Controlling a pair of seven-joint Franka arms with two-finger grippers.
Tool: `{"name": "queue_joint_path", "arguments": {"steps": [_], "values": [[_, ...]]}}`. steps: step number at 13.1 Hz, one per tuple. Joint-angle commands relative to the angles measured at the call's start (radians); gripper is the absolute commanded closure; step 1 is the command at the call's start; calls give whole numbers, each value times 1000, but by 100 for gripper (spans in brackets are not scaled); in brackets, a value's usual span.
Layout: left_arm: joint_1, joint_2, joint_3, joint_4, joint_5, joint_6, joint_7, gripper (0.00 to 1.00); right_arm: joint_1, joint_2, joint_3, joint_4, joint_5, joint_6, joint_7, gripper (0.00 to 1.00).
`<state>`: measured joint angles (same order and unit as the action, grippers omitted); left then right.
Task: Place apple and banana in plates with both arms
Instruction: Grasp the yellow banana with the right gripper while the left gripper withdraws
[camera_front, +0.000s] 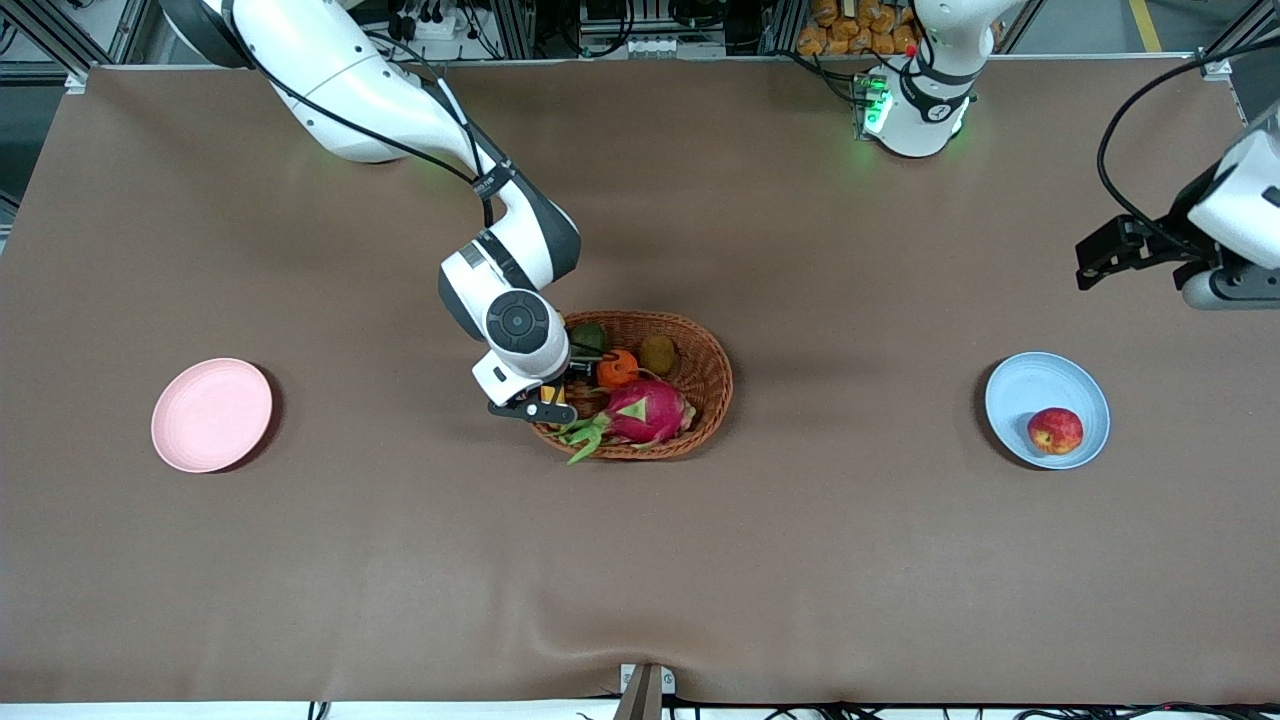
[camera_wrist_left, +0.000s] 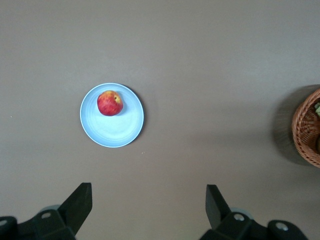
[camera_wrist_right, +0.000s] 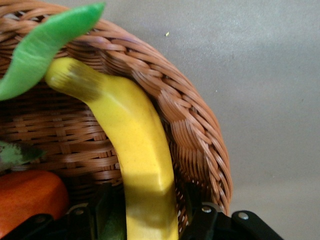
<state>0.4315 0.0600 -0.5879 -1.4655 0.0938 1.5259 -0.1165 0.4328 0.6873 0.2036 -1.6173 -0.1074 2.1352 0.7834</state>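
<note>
The banana (camera_wrist_right: 135, 135) lies in the wicker basket (camera_front: 705, 370) against its wall. My right gripper (camera_front: 545, 405) reaches down into the end of the basket toward the right arm. In the right wrist view the right gripper (camera_wrist_right: 148, 200) straddles the banana, one finger (camera_wrist_right: 104, 203) on each side, with a thin gap still showing on one side. The apple (camera_front: 1055, 430) rests in the pale blue plate (camera_front: 1030, 385). The pink plate (camera_front: 211, 414) holds nothing. My left gripper (camera_front: 1090, 262) hangs open over the table's left-arm end. The left wrist view shows the left gripper (camera_wrist_left: 148, 192), apple (camera_wrist_left: 109, 103) and plate (camera_wrist_left: 112, 132).
The basket also holds a pink dragon fruit (camera_front: 645, 410), an orange tangerine (camera_front: 617, 368), a kiwi (camera_front: 657, 352) and a dark green fruit (camera_front: 588, 337). A green dragon-fruit leaf (camera_wrist_right: 45, 50) overhangs the banana's tip. A small bracket (camera_front: 645, 690) sits at the table's front edge.
</note>
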Motion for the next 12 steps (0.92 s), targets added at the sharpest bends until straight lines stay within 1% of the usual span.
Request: {"name": "queue_joint_path", "arguments": {"steps": [1,2,3,4,5,7,9,10,12], "values": [[-198,-42,193,4,-16,-59,-32,0,0,14,4,14,-48,0,33,100],[-254,-54,256,1,-17,-62,-32,0,-6,11,4,20,-46,-1,27,100],[-292,-66,296,-9,-23,-64,-32,0,-11,5,4,33,-43,-11,22,100],[-316,-72,327,-13,-35,-76,-35,0,-17,-2,7,48,-40,-50,20,100],[-339,-78,359,-21,-46,-82,-38,0,-19,-2,10,91,-37,-101,20,100],[-371,-106,393,-51,-49,-82,-58,0,-31,0,26,166,-34,-222,17,100],[-424,-147,445,-96,-51,-82,-86,0,-37,-5,40,221,-32,-312,17,100],[-440,-154,466,-98,-51,-85,-86,0,-46,-5,54,250,-32,-361,17,100],[-447,-155,474,-98,-52,-92,-86,0,-77,-8,73,281,-32,-409,19,100]]}}
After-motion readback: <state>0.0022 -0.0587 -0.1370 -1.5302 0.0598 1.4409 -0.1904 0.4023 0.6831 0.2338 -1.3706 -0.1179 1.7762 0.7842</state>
